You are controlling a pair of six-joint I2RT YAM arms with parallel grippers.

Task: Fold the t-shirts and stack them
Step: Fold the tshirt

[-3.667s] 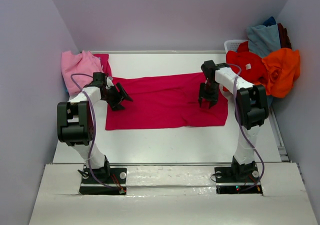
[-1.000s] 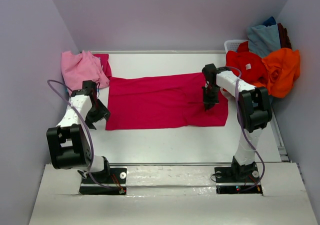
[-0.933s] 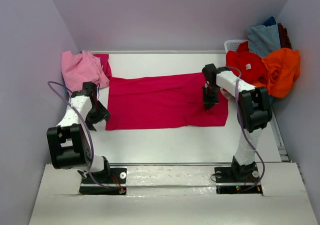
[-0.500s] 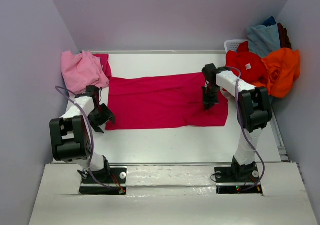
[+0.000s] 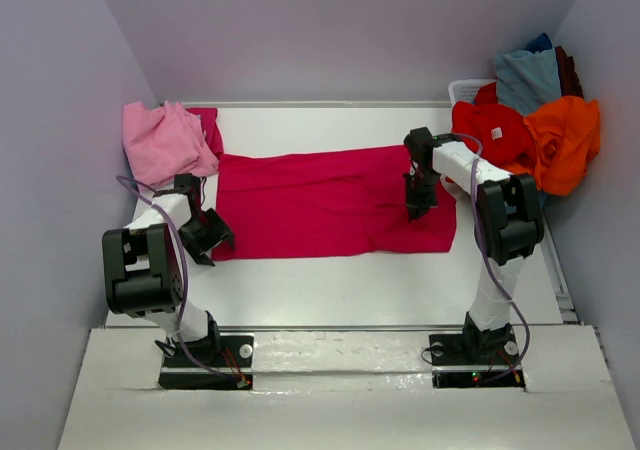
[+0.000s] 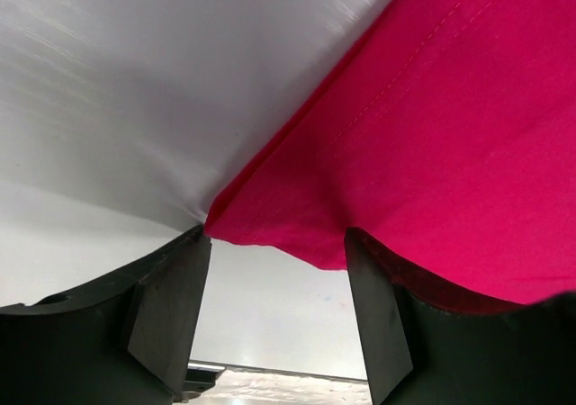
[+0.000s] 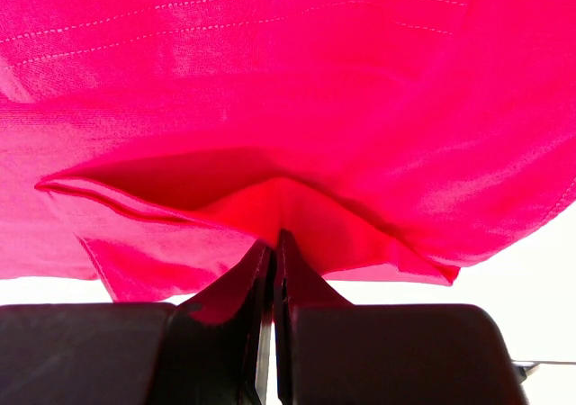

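A crimson-magenta t-shirt (image 5: 320,200) lies spread flat across the middle of the table. My left gripper (image 5: 212,238) stands open at its near-left corner. In the left wrist view that corner (image 6: 270,238) sits just ahead of the left gripper (image 6: 274,274), between the two fingers (image 6: 166,306), and the fabric touches neither of them that I can see. My right gripper (image 5: 415,210) is shut on a pinched-up fold near the shirt's right end. The right wrist view shows the cloth (image 7: 288,108) tented up from the closed right gripper (image 7: 273,243).
A light pink t-shirt (image 5: 160,140) lies crumpled at the far left, over another crimson one. At the far right a white basket (image 5: 465,88) holds a pile of red (image 5: 495,130), orange (image 5: 565,140) and grey-blue (image 5: 525,75) shirts. Walls stand close on both sides.
My left gripper has swung from over the shirt's left end to the shirt's near-left corner, staying open. The right gripper has kept its pinch and its place.
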